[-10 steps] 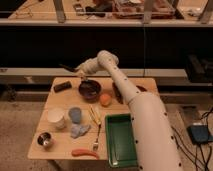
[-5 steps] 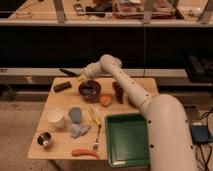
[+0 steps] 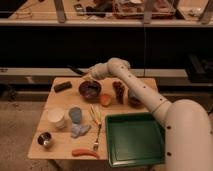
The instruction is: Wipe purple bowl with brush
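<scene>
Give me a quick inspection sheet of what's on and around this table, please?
Surface: wooden table, crowded.
Job's things: purple bowl at the back; brush angled above its rim, at the gripper.
Clutter: green tray, white cup, grey-blue cup, metal bowl, fork, black block, orange ball, carrot-like piece.
Grippers: gripper over the bowl's far edge.
Cables: a thin one hanging behind the table.
Surroundings: dark shelving behind the table.
</scene>
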Controlling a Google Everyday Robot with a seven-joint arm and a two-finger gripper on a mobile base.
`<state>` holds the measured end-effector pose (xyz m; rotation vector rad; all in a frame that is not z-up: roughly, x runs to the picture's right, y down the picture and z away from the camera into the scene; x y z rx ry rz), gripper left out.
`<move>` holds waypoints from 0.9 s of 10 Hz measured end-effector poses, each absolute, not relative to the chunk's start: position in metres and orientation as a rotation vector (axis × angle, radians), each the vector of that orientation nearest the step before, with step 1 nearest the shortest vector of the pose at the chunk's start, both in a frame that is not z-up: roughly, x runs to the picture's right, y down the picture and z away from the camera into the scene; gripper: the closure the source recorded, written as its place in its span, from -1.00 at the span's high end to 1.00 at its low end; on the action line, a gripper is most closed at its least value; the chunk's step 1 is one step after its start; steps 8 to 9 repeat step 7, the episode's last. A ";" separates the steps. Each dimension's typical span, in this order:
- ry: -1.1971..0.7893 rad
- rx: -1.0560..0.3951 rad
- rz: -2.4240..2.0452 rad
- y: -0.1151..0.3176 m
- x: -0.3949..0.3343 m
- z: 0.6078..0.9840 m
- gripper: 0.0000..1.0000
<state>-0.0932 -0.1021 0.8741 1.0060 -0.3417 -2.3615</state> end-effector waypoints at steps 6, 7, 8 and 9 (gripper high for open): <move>-0.228 0.882 -2.324 -0.107 -0.032 0.838 -1.00; -0.243 0.868 -2.321 -0.097 -0.025 0.836 -1.00; -0.243 0.868 -2.321 -0.097 -0.025 0.836 -1.00; -0.243 0.868 -2.321 -0.097 -0.025 0.836 -1.00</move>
